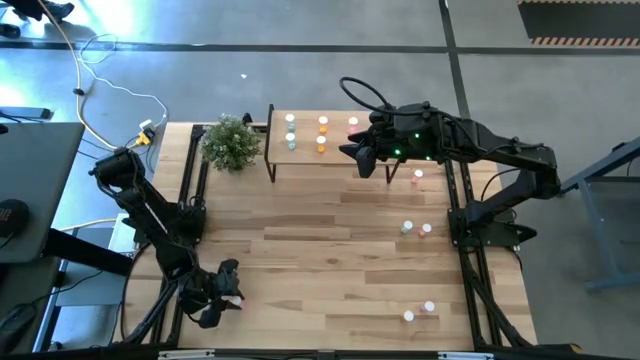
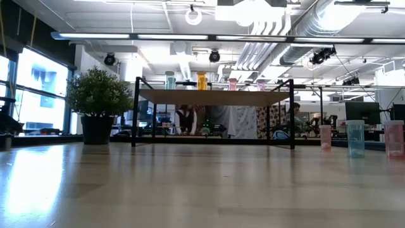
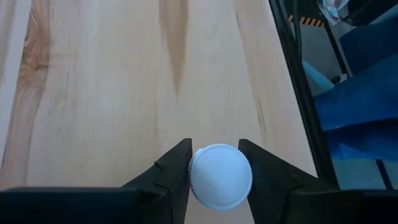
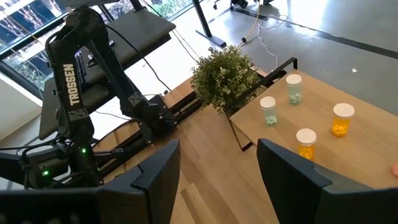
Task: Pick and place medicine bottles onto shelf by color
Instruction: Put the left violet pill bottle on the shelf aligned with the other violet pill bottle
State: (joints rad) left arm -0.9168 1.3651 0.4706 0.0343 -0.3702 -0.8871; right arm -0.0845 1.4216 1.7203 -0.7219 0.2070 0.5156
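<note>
My left gripper (image 1: 230, 292) is near the table's front left corner, shut on a medicine bottle (image 3: 221, 176) with a white cap; its pink body (image 1: 238, 301) shows in the high view. My right gripper (image 4: 217, 180) hangs open and holds nothing above the right end of the shelf (image 1: 310, 150). The shelf is a light board on black legs at the table's far side. Green (image 1: 290, 120), orange (image 1: 323, 123) and pink (image 1: 353, 122) bottles stand on it. Several more bottles (image 1: 407, 228) stand on the table's right half. My left gripper pinches the bottle's white cap by its ribbed rim (image 3: 194, 175) between its two fingers (image 3: 177, 168), one on either side. The fingers slant down from the table's left side. The cap hides the bottle's body and foot in the wrist view.
A potted plant (image 1: 232, 143) stands at the shelf's left end. Loose bottles stand at the right: one (image 1: 418, 176) near the shelf, two (image 1: 426, 229) at mid-table, two (image 1: 429, 307) near the front edge. The table's middle (image 1: 320, 250) is bare wood.
</note>
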